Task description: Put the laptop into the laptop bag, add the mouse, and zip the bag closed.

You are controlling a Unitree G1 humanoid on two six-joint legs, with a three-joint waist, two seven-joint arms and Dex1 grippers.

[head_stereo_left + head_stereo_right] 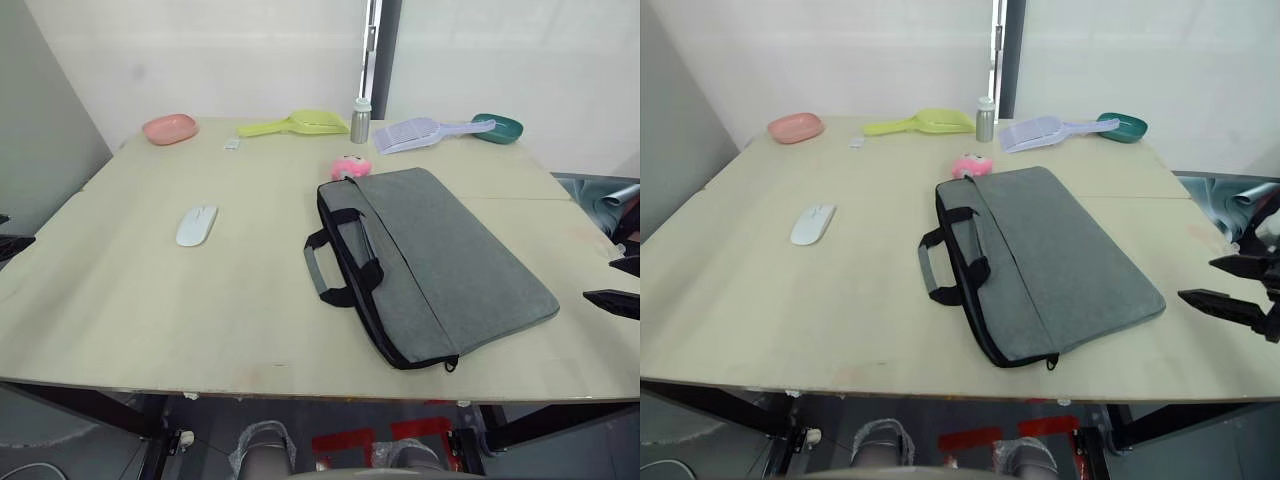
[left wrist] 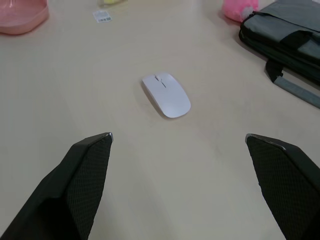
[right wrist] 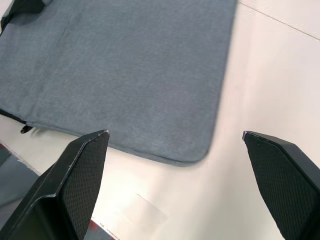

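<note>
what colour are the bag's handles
Black with grey grips, on the grey laptop bag; clearest in the left eye view.

The robot's left gripper (image 2: 179, 137) and right gripper (image 3: 175, 134) each carry two matte black, wedge-shaped fingers (image 2: 80, 185), their inner faces covered in fine diamond-textured tread, tips tapering to a point.

One grey laptop bag (image 1: 430, 265), centre right. One white mouse (image 1: 196, 224), left of centre. One pink plush toy (image 1: 350, 167) at the bag's upper corner. Along the top: two dishes, pink (image 1: 170, 128) and teal (image 1: 498, 127); two scoops, yellow-green (image 1: 295, 124) and pale lilac (image 1: 425, 131); one small metal bottle (image 1: 360, 120). One small label (image 1: 231, 145).
</note>
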